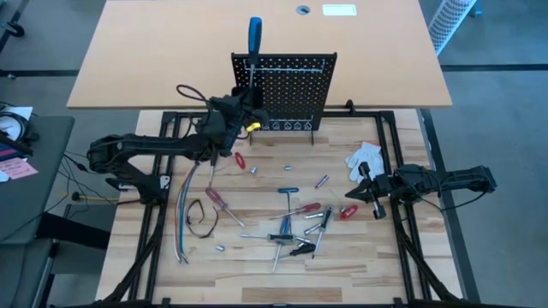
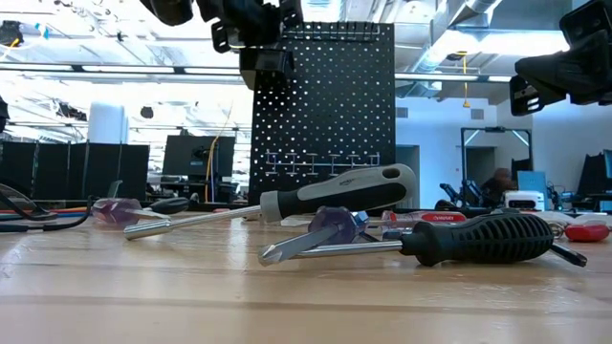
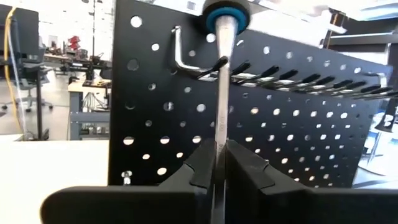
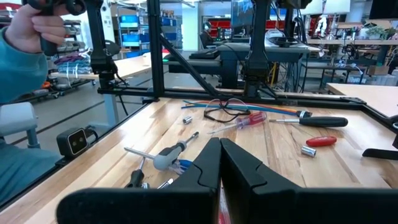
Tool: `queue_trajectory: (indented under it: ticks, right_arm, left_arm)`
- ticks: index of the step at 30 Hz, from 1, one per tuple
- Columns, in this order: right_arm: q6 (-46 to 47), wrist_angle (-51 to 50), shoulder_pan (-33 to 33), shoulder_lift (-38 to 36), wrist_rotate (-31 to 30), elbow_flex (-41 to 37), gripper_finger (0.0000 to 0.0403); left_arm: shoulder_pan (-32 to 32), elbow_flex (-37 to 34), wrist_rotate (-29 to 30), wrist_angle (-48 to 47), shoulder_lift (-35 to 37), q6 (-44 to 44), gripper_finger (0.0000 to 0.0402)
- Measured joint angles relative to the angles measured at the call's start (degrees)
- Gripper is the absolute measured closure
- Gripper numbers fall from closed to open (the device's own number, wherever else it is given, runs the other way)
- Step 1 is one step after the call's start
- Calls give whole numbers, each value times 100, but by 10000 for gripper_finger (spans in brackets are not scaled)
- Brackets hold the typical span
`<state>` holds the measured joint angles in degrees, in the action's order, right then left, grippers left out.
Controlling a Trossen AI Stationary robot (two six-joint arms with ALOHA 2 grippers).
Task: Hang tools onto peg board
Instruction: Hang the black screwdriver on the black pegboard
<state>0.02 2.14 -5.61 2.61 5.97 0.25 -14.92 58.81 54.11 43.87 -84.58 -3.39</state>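
Observation:
The black peg board (image 1: pixel 287 90) stands upright at the table's far edge. My left gripper (image 1: pixel 246 109) is at the board's upper left corner, shut on a blue-handled screwdriver (image 1: pixel 255 34) whose handle rises above the top rail. In the left wrist view the shaft (image 3: pixel 222 93) runs past a black hook (image 3: pixel 198 67) on the board. My right gripper (image 1: pixel 371 195) is shut, well above the table's right side. Several screwdrivers (image 1: pixel 304 209) lie flat on the table's middle. My left gripper pinches the screwdriver's bare metal shaft (image 3: pixel 219 149) between its two fingers (image 3: pixel 202 167), well below the blue collar (image 3: pixel 224 15). The fingers come level from the table's near left side and lie across the shaft. The screwdriver stands upright, handle up, lifted clear of the table, against the board's face.
A white glove (image 1: pixel 364 158) lies at the right and a bundle of loose cables (image 1: pixel 193 218) at the left. Red-handled (image 1: pixel 216 198) and black-handled (image 1: pixel 287 237) screwdrivers and small silver bits (image 1: pixel 254 170) are scattered between. A person's hand (image 4: pixel 34 28) shows beyond the table.

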Motion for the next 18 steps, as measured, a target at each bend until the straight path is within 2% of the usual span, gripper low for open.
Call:
queue_trajectory:
  ticks: [12,18]
  right_arm:
    - [1,0,0,1,-1,0,386]
    - [1,-1,0,0,1,0,386]
  left_arm:
    - [-17,0,4,-135,0,101,303]
    - [18,0,-326,-21,44,23,254]
